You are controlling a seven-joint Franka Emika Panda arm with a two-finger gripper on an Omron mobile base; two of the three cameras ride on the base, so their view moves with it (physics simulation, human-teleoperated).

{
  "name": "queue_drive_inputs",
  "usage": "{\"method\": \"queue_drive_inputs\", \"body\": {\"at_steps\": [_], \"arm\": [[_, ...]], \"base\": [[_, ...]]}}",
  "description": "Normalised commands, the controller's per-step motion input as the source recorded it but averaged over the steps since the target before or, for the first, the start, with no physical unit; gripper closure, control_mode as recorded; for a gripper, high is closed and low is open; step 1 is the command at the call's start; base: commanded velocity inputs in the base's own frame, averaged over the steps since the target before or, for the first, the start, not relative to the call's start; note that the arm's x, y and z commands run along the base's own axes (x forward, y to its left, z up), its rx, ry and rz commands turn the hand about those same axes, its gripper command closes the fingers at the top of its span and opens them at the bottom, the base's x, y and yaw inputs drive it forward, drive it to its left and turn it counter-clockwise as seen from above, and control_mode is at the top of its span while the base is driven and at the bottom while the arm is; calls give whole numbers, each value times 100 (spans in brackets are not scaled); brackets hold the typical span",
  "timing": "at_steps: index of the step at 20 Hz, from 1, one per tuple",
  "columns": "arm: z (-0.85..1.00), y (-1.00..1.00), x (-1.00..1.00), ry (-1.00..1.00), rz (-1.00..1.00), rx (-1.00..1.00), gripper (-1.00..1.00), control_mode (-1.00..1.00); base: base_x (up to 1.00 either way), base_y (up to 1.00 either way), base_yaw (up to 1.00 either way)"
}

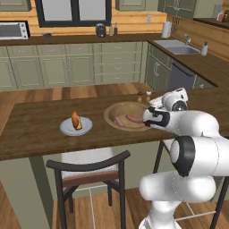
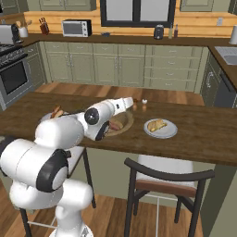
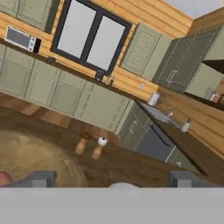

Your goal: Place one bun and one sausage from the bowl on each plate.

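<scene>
A dark wooden island counter (image 1: 36, 129) spans the foreground, with a black-framed chair (image 1: 87, 172) tucked under it at 6 o'clock on a wood-plank floor (image 1: 96, 210). Sage-green cabinets (image 1: 67, 67) line the far wall under a dark-framed window (image 1: 74, 11) at 12 o'clock. A steel sink (image 1: 176, 47) sits at 2 o'clock, a microwave (image 2: 76, 28) at 11 o'clock.

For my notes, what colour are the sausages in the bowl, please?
Pinkish-red sausages, clearest in the left base view.
</scene>
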Motion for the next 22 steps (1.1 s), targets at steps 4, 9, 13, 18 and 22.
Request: {"method": "queue_drive_inputs", "body": {"at_steps": [4, 9, 13, 18, 22], "arm": [[98, 51, -37, 70, 5, -15, -100, -100], [53, 73, -69, 94, 10, -6, -100, -100], [-34, 51, -15, 62, 15, 6, -100, -100], [-58, -2, 77, 6, 2, 4, -100, -100], [-98, -6, 53, 9, 0, 0, -100, -100]], "base": [[0, 0, 0], [0, 0, 0], [0, 0, 0], [0, 0, 0], [0, 0, 0]]}}
